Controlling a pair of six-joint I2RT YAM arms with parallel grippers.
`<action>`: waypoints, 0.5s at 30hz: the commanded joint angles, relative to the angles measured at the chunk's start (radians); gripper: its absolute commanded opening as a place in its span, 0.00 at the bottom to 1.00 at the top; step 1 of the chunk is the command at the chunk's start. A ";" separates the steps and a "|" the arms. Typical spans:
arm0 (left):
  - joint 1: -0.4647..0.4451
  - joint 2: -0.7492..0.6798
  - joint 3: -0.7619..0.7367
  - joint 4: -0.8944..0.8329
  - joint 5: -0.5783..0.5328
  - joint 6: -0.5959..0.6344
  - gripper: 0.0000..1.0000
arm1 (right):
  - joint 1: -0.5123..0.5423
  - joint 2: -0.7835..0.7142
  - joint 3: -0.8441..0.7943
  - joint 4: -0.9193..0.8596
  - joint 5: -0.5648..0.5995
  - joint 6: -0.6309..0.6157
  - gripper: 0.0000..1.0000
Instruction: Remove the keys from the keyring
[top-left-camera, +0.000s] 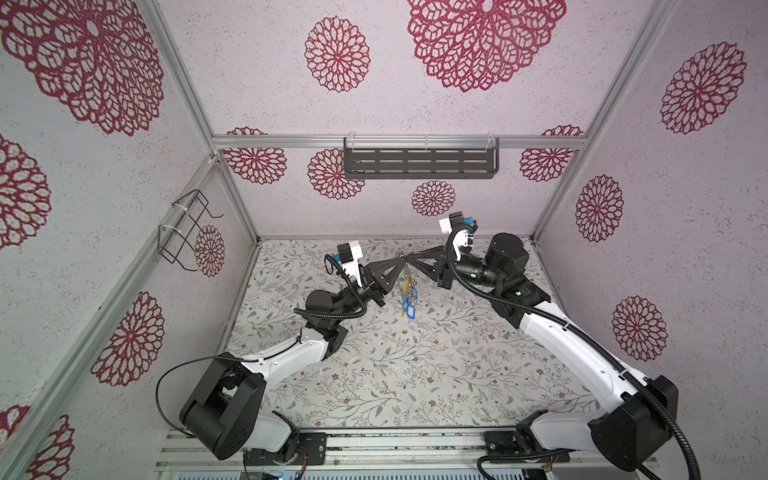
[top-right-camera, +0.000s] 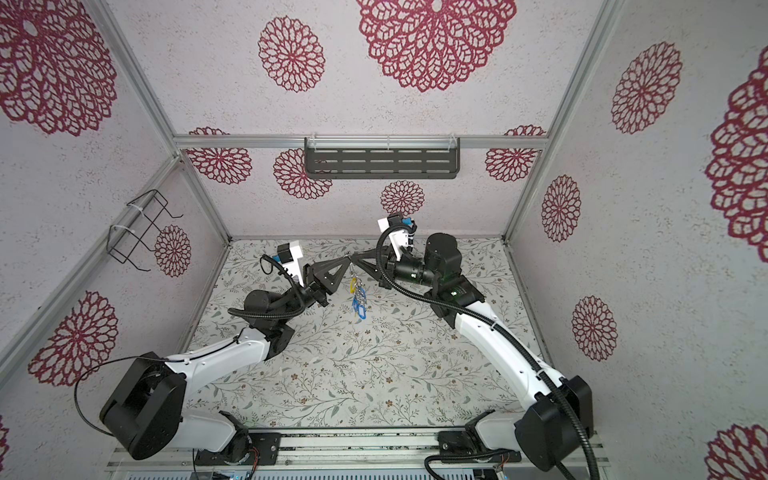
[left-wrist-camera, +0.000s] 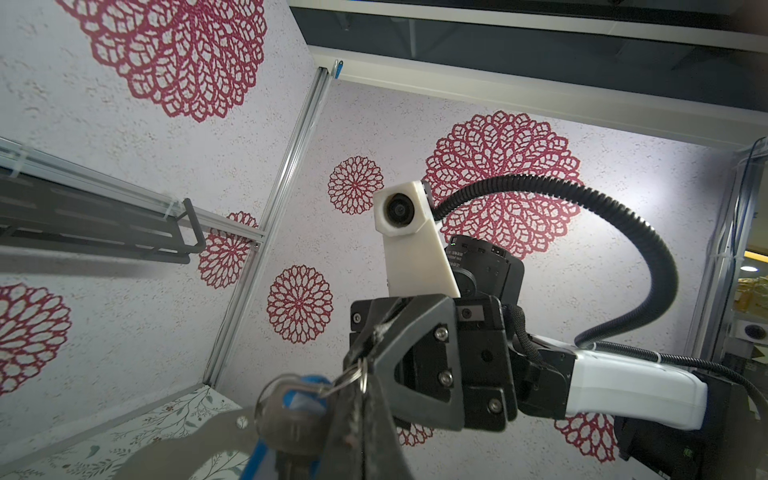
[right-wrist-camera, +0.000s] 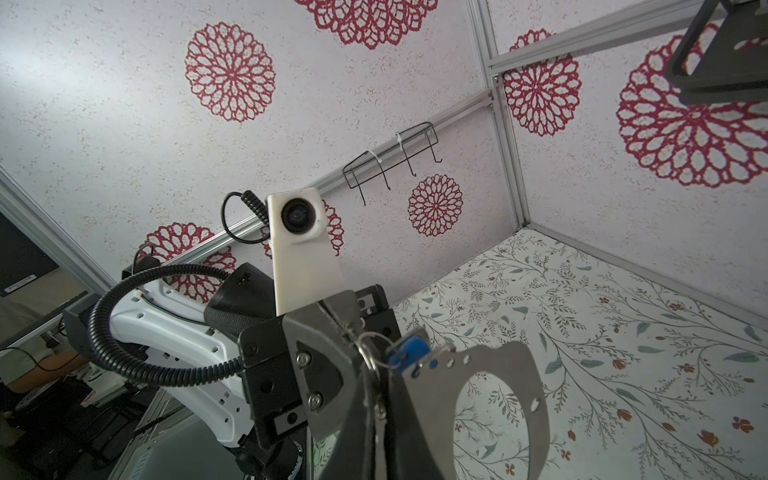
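left gripper (top-left-camera: 400, 262): raised, pinched closed, tip-to-tip with right gripper (top-left-camera: 415, 261)
right gripper: raised, closed likewise (keys (top-left-camera: 409, 309) dangle beneath)

The keys (top-left-camera: 409, 305), blue and yellow tags with silver loops, hang as one bunch in the air, just below where the left gripper (top-left-camera: 399, 262) and right gripper (top-left-camera: 413, 261) meet. The keyring (right-wrist-camera: 498, 358), a flat grey hoop with small holes, hangs just beside the right gripper, with a blue tag at its edge.
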 joint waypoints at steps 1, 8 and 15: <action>-0.016 0.018 0.029 0.014 0.047 -0.003 0.00 | 0.053 0.013 0.039 -0.037 -0.044 -0.037 0.14; -0.014 0.017 0.026 0.014 0.059 -0.007 0.00 | 0.057 0.016 0.055 -0.090 -0.025 -0.072 0.23; -0.014 0.020 0.025 0.014 0.070 -0.012 0.00 | 0.058 0.010 0.059 -0.092 -0.017 -0.074 0.11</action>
